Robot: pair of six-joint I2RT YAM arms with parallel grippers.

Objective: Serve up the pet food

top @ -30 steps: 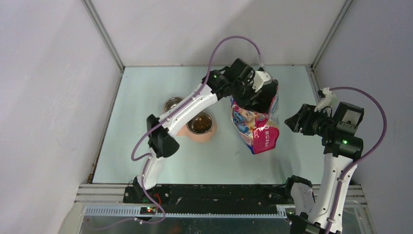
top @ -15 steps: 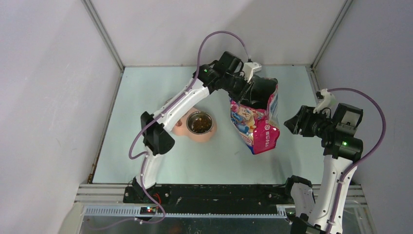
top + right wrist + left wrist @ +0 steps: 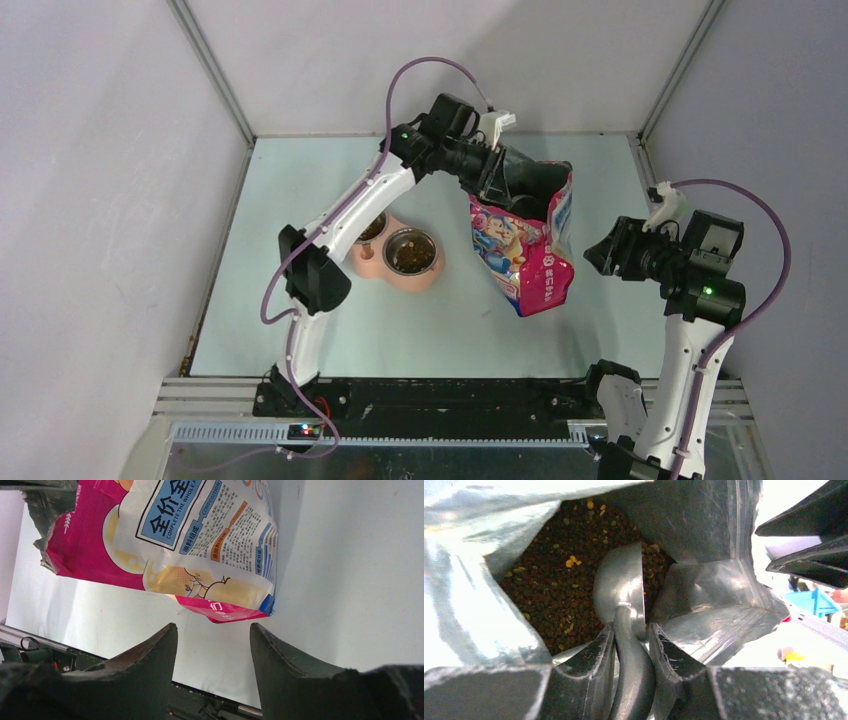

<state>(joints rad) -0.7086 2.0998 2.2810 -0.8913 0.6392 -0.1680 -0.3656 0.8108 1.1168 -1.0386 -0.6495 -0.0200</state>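
Scooping step. Left tool [image 3: 630, 630] clamped on metal scoop [image 3: 620, 585] handle, scoop head down in the pet food [image 3: 554, 580] inside the open cat-food bag [image 3: 525, 255]. Right tool [image 3: 212, 630] apart, empty, right of the bag. Next move likely: dig, lift level, carry left to the steel bowl [image 3: 410, 252].
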